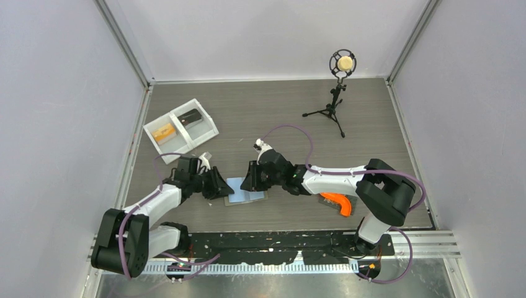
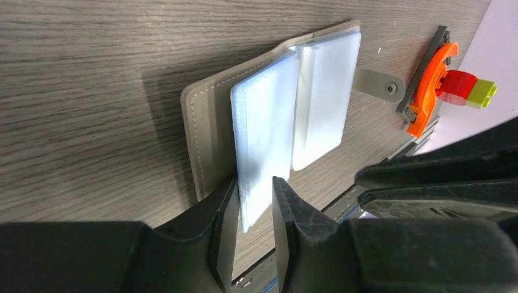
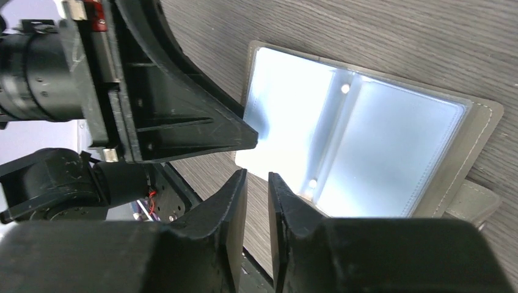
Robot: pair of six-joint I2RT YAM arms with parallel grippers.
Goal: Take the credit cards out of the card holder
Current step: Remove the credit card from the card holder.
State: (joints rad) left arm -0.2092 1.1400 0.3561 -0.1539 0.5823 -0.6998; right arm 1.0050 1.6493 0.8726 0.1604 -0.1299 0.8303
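The grey card holder [image 1: 245, 196] lies open on the table between my two grippers, its light blue sleeves [image 2: 324, 91] facing up. My left gripper [image 2: 255, 186] is part open around the near edge of one raised clear sleeve. In the right wrist view the holder [image 3: 479, 137] fills the right side, and my right gripper [image 3: 257, 177] hangs just off its near left corner. Its jaws stand a narrow gap apart with only table between them. An orange credit card [image 1: 164, 131] and a dark one [image 1: 190, 116] lie in the white tray.
The white two-compartment tray [image 1: 208, 118] sits at the back left. A microphone on a small tripod [image 1: 338, 93] stands at the back right. An orange tool [image 1: 338, 203] lies under the right arm, with a red and green block [image 2: 464, 85] beside it.
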